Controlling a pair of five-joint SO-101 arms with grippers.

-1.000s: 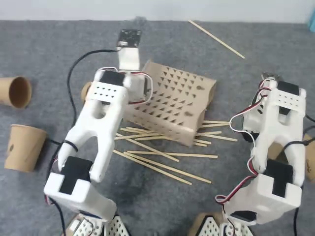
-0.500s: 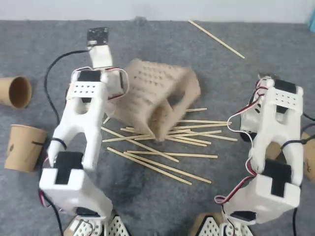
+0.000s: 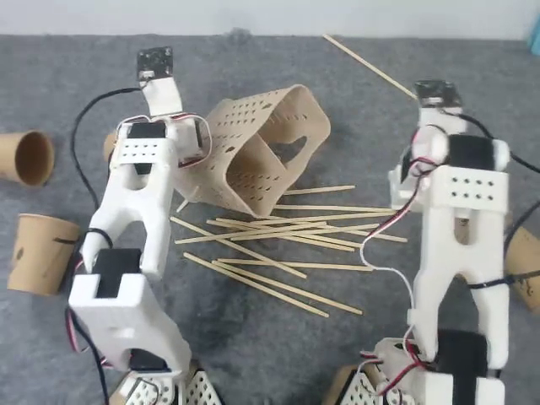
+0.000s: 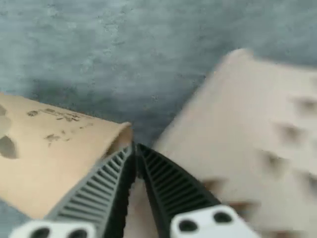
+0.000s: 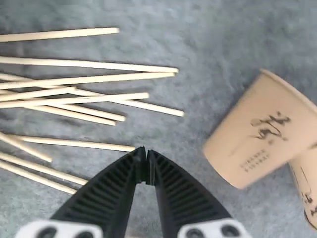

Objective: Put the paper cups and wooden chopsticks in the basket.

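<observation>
The basket (image 3: pixel 261 143) lies tipped on its side on the worktop (image 3: pixel 253 342), mouth toward the chopsticks (image 3: pixel 287 228) strewn just beside it, mostly running left to right. A stray chopstick (image 3: pixel 371 66) lies slanted, well apart. The left gripper (image 4: pixel 134 151) is closed, tips together, between a cup (image 4: pixel 44 148) and the basket wall. The right gripper (image 5: pixel 146 158), closed on nothing, hangs between the chopsticks and the right cups (image 5: pixel 257 131). From above, the left cups (image 3: pixel 29 156) lie on their sides, well apart from the basket.

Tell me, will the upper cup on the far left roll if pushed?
Probably: the cup lies on its side, so it could roll, likely curving because it tapers. Looks like thin paper, so probably light and easily squashed.
</observation>
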